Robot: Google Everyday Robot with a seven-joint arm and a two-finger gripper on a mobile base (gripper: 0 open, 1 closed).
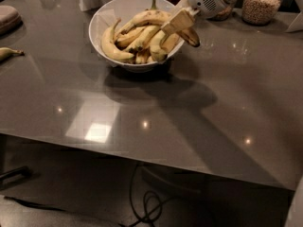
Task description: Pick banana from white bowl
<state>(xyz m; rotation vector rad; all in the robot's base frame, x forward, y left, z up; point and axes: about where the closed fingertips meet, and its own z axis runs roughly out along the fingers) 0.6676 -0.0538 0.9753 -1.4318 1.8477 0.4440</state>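
Grey table (213,117) bears the bowl (120,8), where the gripper (176,22) at its right rim clasps the banana (142,18): lift slowly, straight up.

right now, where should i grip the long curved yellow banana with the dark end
Grip the long banana across its middle, from above: it lies atop the pile in the white bowl. The gripper sits there, near the right rim.
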